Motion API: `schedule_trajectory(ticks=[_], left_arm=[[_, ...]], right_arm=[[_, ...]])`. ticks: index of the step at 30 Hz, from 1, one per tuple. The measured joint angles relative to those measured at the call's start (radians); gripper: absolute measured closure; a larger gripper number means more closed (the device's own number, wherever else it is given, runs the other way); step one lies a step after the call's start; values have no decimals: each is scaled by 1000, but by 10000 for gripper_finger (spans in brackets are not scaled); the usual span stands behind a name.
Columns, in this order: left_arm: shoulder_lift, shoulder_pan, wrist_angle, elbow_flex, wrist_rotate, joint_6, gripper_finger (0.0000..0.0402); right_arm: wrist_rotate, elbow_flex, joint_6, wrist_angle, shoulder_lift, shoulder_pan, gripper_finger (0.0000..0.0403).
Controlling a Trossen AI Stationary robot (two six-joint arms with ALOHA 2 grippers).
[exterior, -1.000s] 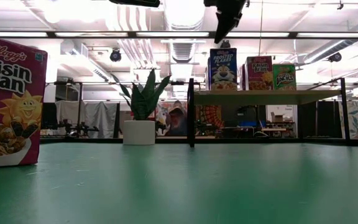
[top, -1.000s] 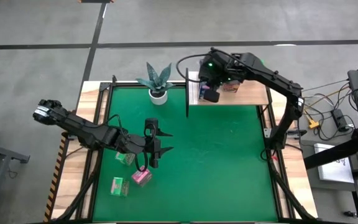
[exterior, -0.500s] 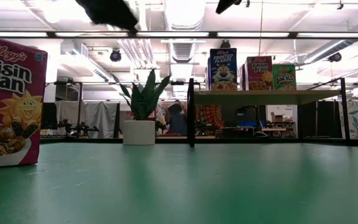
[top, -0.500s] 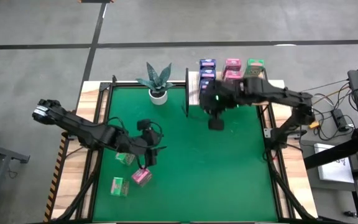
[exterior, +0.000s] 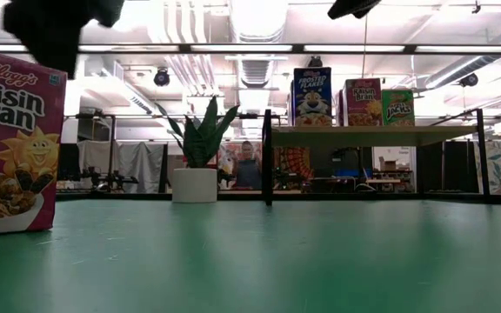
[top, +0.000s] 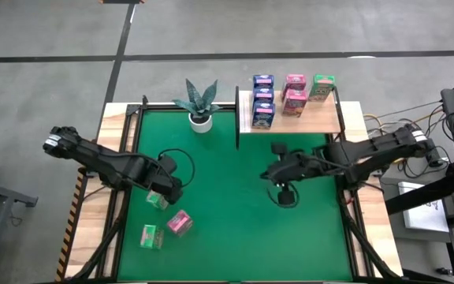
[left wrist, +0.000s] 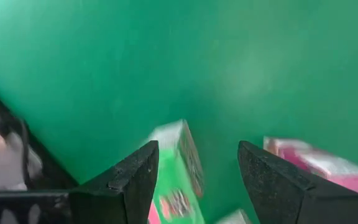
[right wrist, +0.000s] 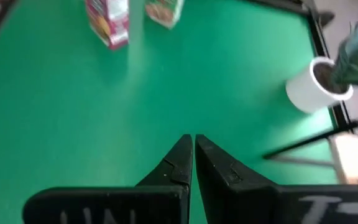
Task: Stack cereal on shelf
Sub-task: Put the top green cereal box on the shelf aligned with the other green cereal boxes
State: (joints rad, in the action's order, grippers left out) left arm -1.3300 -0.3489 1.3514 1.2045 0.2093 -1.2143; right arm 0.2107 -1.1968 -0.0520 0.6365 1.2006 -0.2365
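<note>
The left hand [top: 172, 192] is spread wide, hanging right above a green cereal box [top: 158, 200] on the counter [top: 235, 237]. The right hand [top: 277, 175] is pressed together, empty, nearer the shelf [top: 321, 118].

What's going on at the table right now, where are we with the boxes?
Six cereal boxes stand on the shelf; three remain on the green mat: a green box, a pink box and another green box. The left gripper is open above the farther green box, with the pink one just beside it, holding nothing yet. The right gripper is shut and empty, over the mat in front of the shelf. A potted plant sits at the mat's back edge.
</note>
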Motion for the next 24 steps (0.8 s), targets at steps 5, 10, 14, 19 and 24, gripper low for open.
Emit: schedule_trajectory(ticks=[5,10,14,19,24], left_arm=[[0,-2,7,-6,-93,-93,198],[1,-8,10,21,-145,-104,198],[1,-10,33,-6,-145,-112,198],[2,-9,47,-50,-148,-138,198],[3,-13,45,-83,-148,-168,198]], right_arm=[[0,168,-16,-211,-62,-40,394],[0,269,-18,-316,-97,-47,394],[0,327,-10,-391,-109,-47,394],[-1,373,4,-442,-113,-47,394],[-1,382,28,-443,-110,-47,394]])
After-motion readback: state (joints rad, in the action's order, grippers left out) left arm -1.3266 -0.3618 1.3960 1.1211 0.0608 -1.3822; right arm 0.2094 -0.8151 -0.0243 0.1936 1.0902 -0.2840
